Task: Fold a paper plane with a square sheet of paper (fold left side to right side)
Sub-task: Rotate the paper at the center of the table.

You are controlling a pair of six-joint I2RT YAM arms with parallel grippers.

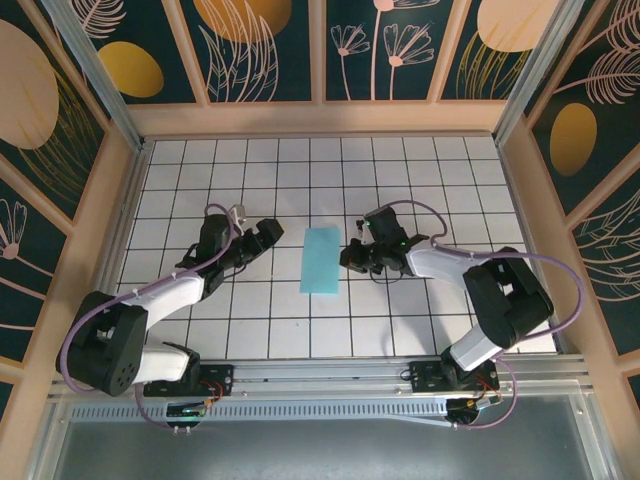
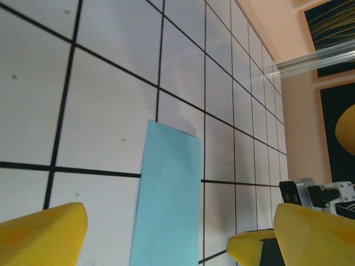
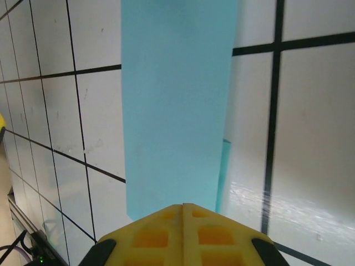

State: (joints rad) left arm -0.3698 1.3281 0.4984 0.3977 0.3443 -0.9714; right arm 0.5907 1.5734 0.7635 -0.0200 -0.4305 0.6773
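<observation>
The square sheet of paper point(image 1: 321, 259) lies flat on the white tiles, folded in half into a tall turquoise rectangle. A sliver of its lower layer peeks out along one long side in the right wrist view. My left gripper point(image 1: 270, 236) hovers open about a tile to its left; in the left wrist view the sheet point(image 2: 169, 199) lies on the floor between the spread yellow fingers point(image 2: 41, 235). My right gripper point(image 1: 352, 256) is shut just right of the sheet, its joined tips point(image 3: 183, 206) at the edge of the sheet point(image 3: 175, 100). No paper shows between those fingers. The paper plane is out of view.
Black-lined white tiles point(image 1: 250, 170) spread around the sheet on all sides. Wooden walls point(image 1: 320, 118) with patterned panels close in the back and both sides. An aluminium rail point(image 1: 330, 375) with the arm bases runs along the near edge.
</observation>
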